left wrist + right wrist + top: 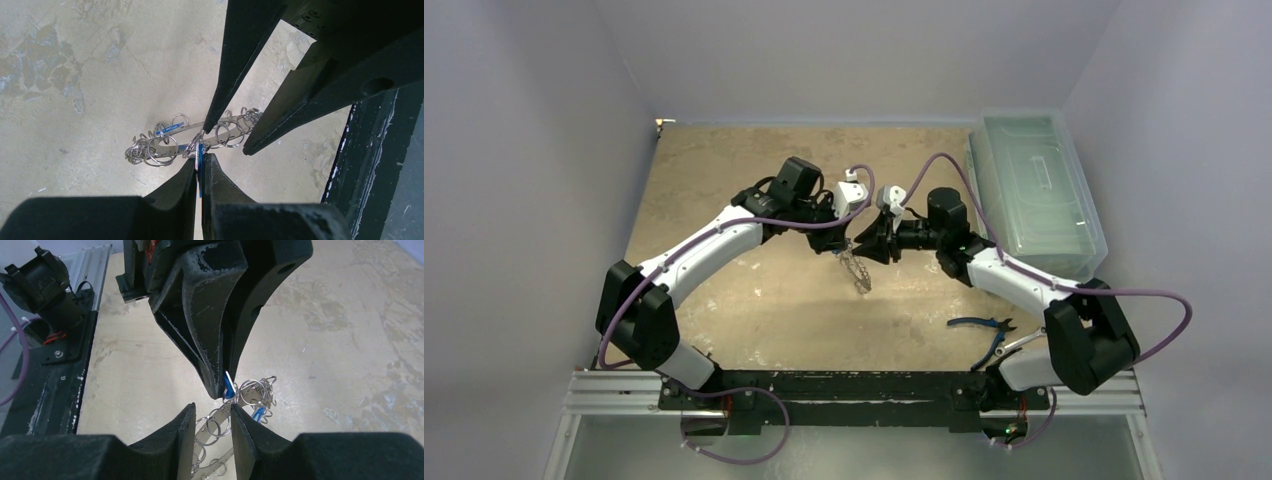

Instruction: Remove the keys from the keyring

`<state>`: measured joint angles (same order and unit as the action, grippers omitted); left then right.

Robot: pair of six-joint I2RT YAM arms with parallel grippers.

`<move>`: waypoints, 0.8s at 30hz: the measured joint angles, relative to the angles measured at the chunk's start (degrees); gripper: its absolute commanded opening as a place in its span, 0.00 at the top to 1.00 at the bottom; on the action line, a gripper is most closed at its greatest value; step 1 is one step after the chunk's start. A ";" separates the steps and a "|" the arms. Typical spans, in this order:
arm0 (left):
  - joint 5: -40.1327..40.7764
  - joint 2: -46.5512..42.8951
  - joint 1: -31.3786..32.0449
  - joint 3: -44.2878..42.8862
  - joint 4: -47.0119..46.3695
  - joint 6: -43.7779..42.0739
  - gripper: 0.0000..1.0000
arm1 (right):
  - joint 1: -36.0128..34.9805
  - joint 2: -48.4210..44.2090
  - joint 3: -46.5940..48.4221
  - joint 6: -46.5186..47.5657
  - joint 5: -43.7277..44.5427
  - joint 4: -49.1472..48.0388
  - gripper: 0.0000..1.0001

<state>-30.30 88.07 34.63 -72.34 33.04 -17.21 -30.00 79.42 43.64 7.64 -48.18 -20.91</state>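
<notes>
The keyring (857, 268) hangs above mid-table between both grippers. Up close it is a flat grey metal band (165, 145) strung with several small split rings. My left gripper (201, 158) is shut on a blue-headed key (200, 151) attached to the band. A second blue head (258, 413) shows further along the keyring (216, 439). My right gripper (212, 410) is open, its fingers (186, 432) next to the band and small rings without clamping them. The left fingers (210, 340) point down at the held key (229, 389), right beside the right gripper's tips.
A clear plastic box (1034, 195) lies along the right wall. Blue-handled pliers (984, 325) and a silver tool (1021, 343) sit near the right arm's base. A black mounting rail (844, 385) runs along the near edge.
</notes>
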 measured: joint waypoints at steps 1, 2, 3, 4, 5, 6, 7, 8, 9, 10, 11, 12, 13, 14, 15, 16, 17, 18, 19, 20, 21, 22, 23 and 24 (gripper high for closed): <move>-0.07 0.00 0.00 0.00 0.11 -0.13 1.00 | 0.00 0.22 0.17 0.94 -0.31 0.17 0.65; -0.17 0.00 0.00 0.00 0.22 -0.26 1.00 | 0.00 0.42 0.24 1.68 -0.50 0.31 0.65; -0.24 0.00 0.00 0.00 0.39 -0.37 1.00 | 0.00 0.61 0.39 2.75 -0.74 0.61 0.65; -0.37 0.00 0.00 -0.02 0.55 -0.39 1.00 | 0.00 0.81 0.52 3.45 -0.83 0.81 0.65; -0.42 0.00 0.00 -0.07 0.66 -0.39 1.00 | 0.00 0.94 0.63 4.24 -0.83 0.96 0.65; -0.48 0.00 0.00 -0.09 0.74 -0.39 1.00 | 0.00 1.11 0.76 5.09 -0.85 1.22 0.64; -0.57 0.00 0.00 -0.11 0.81 -0.42 1.00 | 0.00 1.20 0.85 5.81 -0.83 1.44 0.64; -0.63 0.00 0.00 -0.11 0.90 -0.44 1.00 | 0.00 1.25 0.94 6.54 -0.83 1.73 0.64; -0.70 0.00 0.00 -0.11 0.94 -0.48 1.00 | 0.00 1.29 0.94 7.06 -0.83 1.88 0.64; -0.79 0.00 0.00 -0.13 0.96 -0.50 1.00 | 0.00 1.33 0.94 7.48 -0.83 1.90 0.64; -0.83 0.00 0.00 -0.17 0.98 -0.57 1.00 | 0.00 1.46 0.94 7.69 -0.85 1.90 0.64; -0.87 0.00 0.00 -0.20 0.96 -0.57 1.00 | 0.00 1.66 1.03 7.91 -0.85 1.92 0.64; -0.96 0.00 0.00 -0.22 0.98 -0.57 1.00 | -0.04 1.90 1.09 8.07 -0.85 1.88 0.64; -1.03 0.00 0.00 -0.22 0.98 -0.59 1.00 | -0.11 2.08 1.11 8.11 -0.85 1.88 0.64; -1.09 0.00 0.00 -0.22 1.03 -0.59 1.00 | -0.17 2.25 1.14 8.15 -0.85 1.88 0.64; -1.18 0.00 0.00 -0.24 1.07 -0.59 1.00 | -0.26 2.40 1.16 8.15 -0.85 1.88 0.64; -1.25 0.00 0.00 -0.31 1.20 -0.61 1.00 | -0.33 2.51 1.16 8.15 -0.85 1.88 0.64; -1.29 0.00 0.00 -0.33 1.29 -0.66 1.00 | -0.39 2.64 1.16 8.15 -0.83 1.88 0.64; -1.42 0.00 0.00 -0.46 1.51 -0.81 1.00 | -0.48 2.80 1.16 8.15 -0.83 1.86 0.64; -1.53 0.00 0.00 -0.55 1.68 -0.87 1.00 | -0.48 2.82 1.16 8.15 -0.83 1.86 0.64; -1.66 0.00 0.00 -0.63 1.86 -0.94 1.00 | -0.50 2.82 1.16 8.13 -0.83 1.84 0.64; -1.84 0.00 0.00 -0.66 1.92 -1.01 1.00 | -0.52 2.82 1.16 8.13 -0.83 1.73 0.64; -2.03 0.00 0.00 -0.70 2.01 -1.01 1.00 | -0.61 2.84 1.16 8.13 -0.81 1.68 0.65; -2.21 0.00 0.00 -0.72 2.16 -1.03 1.00 | -0.63 2.84 1.16 8.13 -0.81 1.68 0.65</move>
<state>-32.51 88.07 34.63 -73.06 35.20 -18.24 -30.63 82.26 44.80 15.77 -48.99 -19.22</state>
